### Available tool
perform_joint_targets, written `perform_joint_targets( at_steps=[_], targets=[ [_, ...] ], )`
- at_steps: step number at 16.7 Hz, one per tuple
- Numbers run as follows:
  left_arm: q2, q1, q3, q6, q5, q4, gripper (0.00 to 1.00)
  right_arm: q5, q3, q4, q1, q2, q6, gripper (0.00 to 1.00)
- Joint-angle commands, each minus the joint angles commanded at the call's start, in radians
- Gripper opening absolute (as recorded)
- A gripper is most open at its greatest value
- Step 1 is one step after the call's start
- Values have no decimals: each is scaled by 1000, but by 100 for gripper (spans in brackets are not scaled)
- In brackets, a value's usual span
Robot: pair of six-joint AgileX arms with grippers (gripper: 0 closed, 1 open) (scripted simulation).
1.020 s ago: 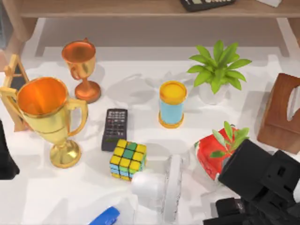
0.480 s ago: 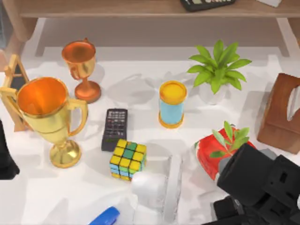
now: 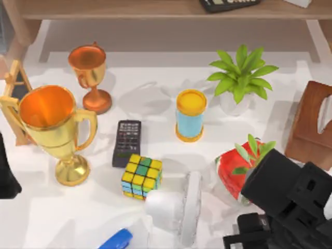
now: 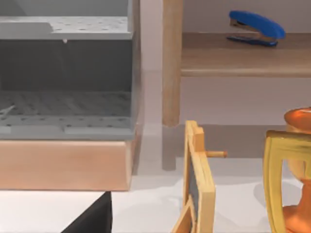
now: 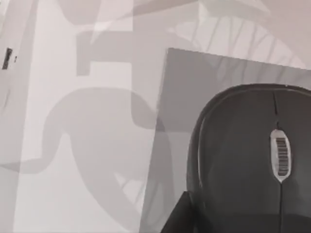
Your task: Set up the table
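right arm [image 3: 290, 199] shifted slightly | over mouse [image 5: 257, 160] | end effector state: cannot tell

— What's different? The right arm [image 3: 288, 199]?
— Yes. It dipped toward the near edge beside the red pot [image 3: 233, 171], then came back up to its former spot.
— Anything else?
— No.

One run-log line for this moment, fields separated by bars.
right arm: low at table's near right | under its wrist: black mouse on grey pad | left arm: parked, left edge
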Motion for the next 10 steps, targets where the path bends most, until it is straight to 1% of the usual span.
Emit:
perform_joint_targets(
  at_steps=[6, 10],
  targets=[
    [0, 0, 0, 0, 0, 0, 100, -73, -31, -23, -66, 77, 64, 0],
    [0, 0, 0, 0, 0, 0, 100, -78, -39, -26, -70, 85, 67, 0]
  ],
)
